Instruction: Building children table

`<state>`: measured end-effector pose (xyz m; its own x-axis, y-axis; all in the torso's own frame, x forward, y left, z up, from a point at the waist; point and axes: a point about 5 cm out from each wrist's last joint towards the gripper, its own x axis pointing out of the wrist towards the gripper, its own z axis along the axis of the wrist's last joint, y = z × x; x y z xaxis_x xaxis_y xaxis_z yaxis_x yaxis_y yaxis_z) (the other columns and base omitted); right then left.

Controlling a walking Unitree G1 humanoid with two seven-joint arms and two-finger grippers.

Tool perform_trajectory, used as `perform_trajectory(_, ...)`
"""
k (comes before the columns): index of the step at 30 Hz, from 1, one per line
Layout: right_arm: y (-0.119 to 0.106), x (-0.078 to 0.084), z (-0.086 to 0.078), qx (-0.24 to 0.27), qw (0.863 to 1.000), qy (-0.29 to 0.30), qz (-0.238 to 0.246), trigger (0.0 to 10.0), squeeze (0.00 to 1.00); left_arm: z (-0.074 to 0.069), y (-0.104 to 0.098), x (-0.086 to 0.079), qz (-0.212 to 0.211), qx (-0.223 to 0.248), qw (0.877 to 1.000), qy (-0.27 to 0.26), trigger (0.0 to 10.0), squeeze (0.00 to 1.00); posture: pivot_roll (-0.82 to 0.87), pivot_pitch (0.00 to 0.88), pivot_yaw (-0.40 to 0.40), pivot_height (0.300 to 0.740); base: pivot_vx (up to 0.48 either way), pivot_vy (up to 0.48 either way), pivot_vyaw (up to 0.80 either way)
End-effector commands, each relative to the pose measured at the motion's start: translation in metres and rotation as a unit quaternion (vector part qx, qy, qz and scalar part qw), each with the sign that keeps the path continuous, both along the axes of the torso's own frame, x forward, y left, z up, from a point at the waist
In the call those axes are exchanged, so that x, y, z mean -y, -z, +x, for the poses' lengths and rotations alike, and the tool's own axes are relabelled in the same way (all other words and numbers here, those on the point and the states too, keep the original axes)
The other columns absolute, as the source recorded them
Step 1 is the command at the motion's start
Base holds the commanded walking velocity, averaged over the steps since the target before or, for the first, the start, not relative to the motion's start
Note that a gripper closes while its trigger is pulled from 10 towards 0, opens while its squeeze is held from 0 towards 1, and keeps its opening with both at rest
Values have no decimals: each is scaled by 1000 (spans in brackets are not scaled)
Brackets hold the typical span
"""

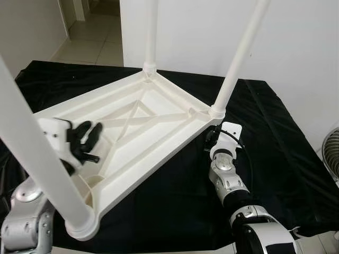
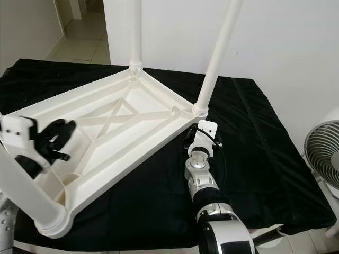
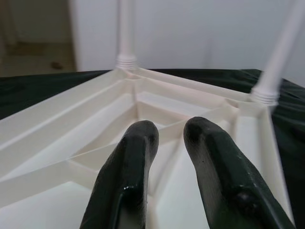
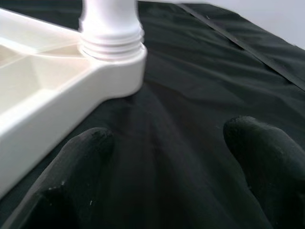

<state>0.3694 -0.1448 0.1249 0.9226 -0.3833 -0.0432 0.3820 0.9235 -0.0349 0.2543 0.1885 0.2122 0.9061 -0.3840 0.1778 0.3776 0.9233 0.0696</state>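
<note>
Near leg (image 1: 39,159) stood screwed into the upturned tabletop (image 1: 132,132) on the black-draped bench (image 1: 275,159).
Left claw (image 1: 87,138) hovered over the ribbed underside, fingers narrowly parted; right claw (image 4: 171,157) gaped wide beside the right leg (image 1: 233,69), gripping nothing.

The tabletop (image 1: 132,132) is laid upside down on the cloth (image 1: 275,159), legs (image 1: 239,55) upward; a fan (image 2: 322,153) is placed right.
</note>
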Motion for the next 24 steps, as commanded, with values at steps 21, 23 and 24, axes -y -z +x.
perform_trajectory(21,-22,10,25,-3,996,-86,36,10000,0,-9,2,55,-37,-23,998,47,10000,0,253,130,-48,740,0,0,0)
perform_trajectory(23,-24,10,27,-3,994,-98,40,10000,0,-10,2,60,-41,-24,997,54,10000,0,253,132,-49,740,0,0,0)
perform_trajectory(24,-26,9,28,-4,993,-108,46,10000,0,-11,2,65,-43,-25,997,60,10000,0,253,132,-50,740,0,0,0)
